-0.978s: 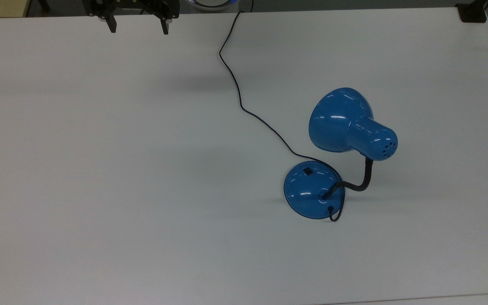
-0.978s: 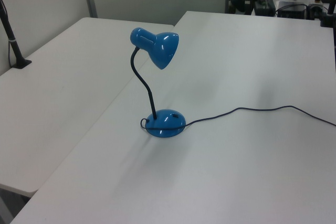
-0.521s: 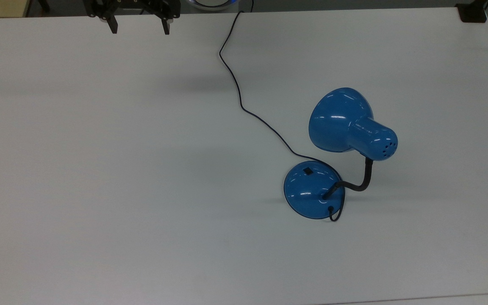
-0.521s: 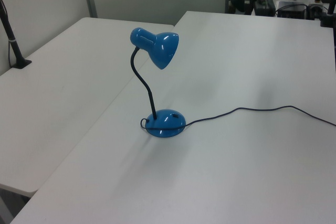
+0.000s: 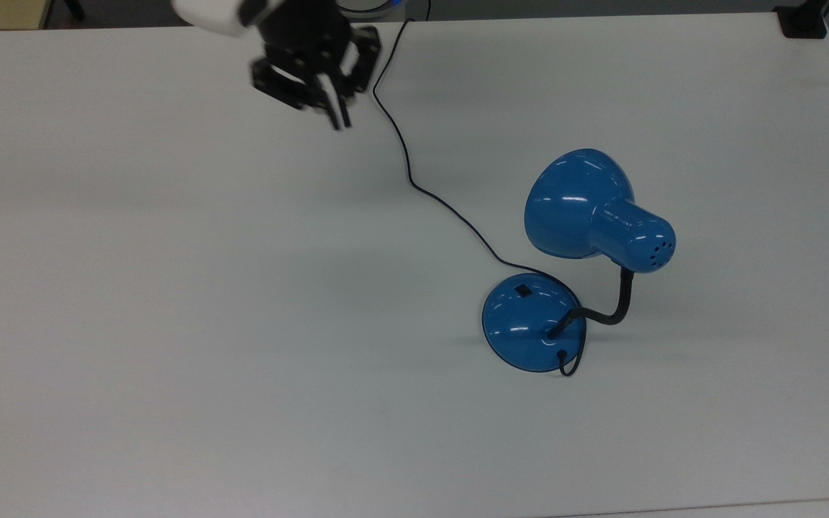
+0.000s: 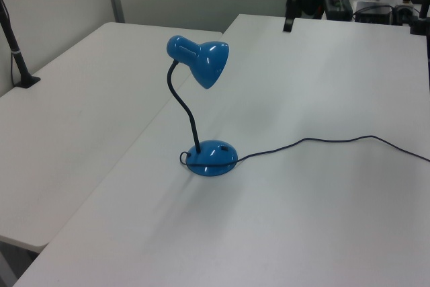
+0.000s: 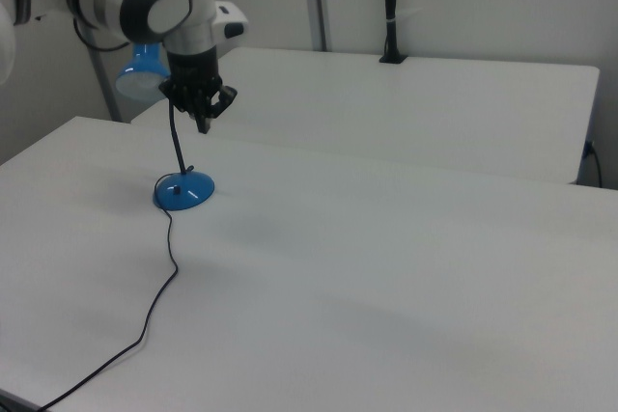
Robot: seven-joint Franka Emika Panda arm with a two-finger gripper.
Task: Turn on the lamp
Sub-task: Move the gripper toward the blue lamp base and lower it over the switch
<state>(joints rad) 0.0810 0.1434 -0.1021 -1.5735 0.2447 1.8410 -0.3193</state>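
In the top view, the gripper (image 5: 339, 115) hangs over the table's (image 5: 170, 288) upper left, its fingers pressed nearly together (little gap shows between them). The switch (image 5: 522, 291), a small dark square on the lamp base (image 5: 529, 324), lies well apart from it, toward the top view's lower right; I judge the coming move a long diagonal reach that way. The cord (image 5: 414, 183) runs between them along much the same line. The shade (image 5: 576, 201) sits just beyond the base, on a bent neck (image 5: 612, 313). Count: one lamp, one switch, one cord, one arm.
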